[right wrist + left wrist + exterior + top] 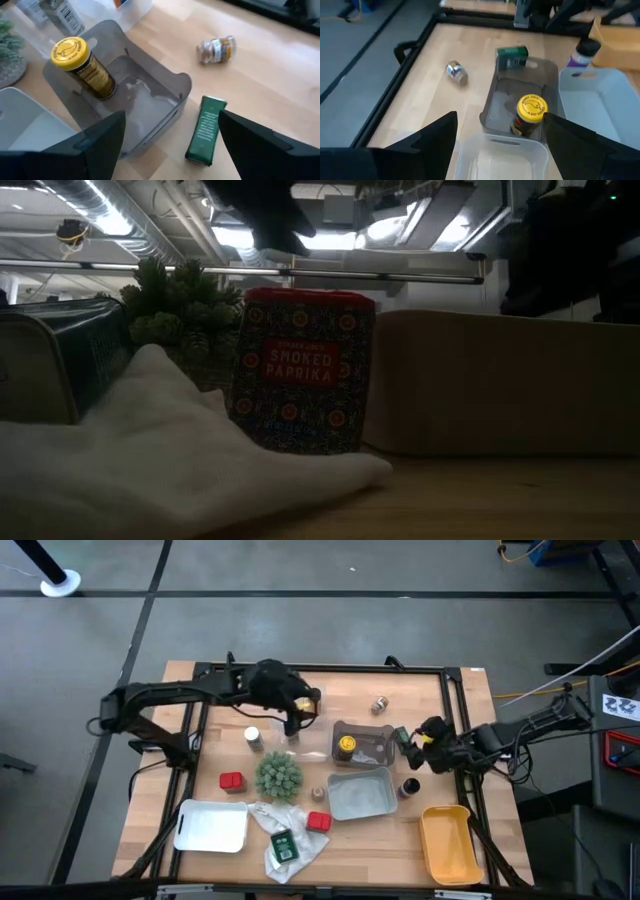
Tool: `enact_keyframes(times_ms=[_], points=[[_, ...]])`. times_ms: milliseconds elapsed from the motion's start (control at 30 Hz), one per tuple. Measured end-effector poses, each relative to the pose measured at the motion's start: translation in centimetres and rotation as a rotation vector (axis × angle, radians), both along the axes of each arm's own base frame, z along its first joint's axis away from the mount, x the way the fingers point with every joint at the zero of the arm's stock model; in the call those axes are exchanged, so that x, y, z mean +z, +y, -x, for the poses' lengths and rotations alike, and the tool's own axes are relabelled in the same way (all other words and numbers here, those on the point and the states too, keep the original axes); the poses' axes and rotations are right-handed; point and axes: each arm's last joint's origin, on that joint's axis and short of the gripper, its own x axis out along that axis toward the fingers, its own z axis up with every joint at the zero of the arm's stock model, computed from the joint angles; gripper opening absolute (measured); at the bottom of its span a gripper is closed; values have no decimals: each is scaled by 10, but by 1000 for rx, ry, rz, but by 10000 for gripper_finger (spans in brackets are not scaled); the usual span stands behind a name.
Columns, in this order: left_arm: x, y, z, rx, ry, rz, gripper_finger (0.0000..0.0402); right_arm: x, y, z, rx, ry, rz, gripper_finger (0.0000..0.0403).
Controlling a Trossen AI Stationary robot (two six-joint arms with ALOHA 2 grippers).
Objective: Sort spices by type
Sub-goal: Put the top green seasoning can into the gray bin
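My left gripper (500, 145) (293, 727) hovers open over a clear tray (497, 160), just left of the dark grey tray (375, 750). In that grey tray a yellow-capped jar (530, 116) (82, 67) stands upright. My right gripper (172, 145) (408, 745) is open at the grey tray's right end. A green tin (206, 130) (512, 56) lies on the table ahead of its fingers, apart from them. A small jar (380, 705) (216, 49) lies on its side farther back. A white-capped jar (252, 737) stands to the left.
Red packets (232, 782) (318, 822), one of them a paprika tin (300, 370), lie near the green plant (278, 777). A white cloth lies under a green tin. White tray (212, 825), light grey tray (360, 792), yellow tray (447, 840) and a dark bottle (410, 787) sit near the front.
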Motion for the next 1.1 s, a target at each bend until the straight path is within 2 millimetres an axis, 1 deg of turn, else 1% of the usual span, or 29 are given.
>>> enact_keyframes(times_ms=[100, 200, 267, 500, 733, 900, 1100], points=[[-9, -2, 10, 24, -36, 18, 276, -6, 7, 0, -23, -12, 31, 319], [-17, -4, 15, 32, -40, 30, 276, -16, 15, -2, -42, -5, 40, 319], [-20, -4, 16, 35, -36, 37, 276, -22, 18, -4, -61, 4, 50, 319], [-21, -4, 16, 45, -36, 46, 276, -42, 22, -7, -178, 107, 44, 319], [-21, -4, 16, 45, -35, 46, 276, -57, 27, -15, -190, 200, 57, 319], [-21, -4, 16, 45, -35, 47, 276, -65, 30, -18, -220, 232, 55, 319], [-21, -4, 16, 45, -35, 47, 276, -68, 31, -19, -227, 259, 32, 319]])
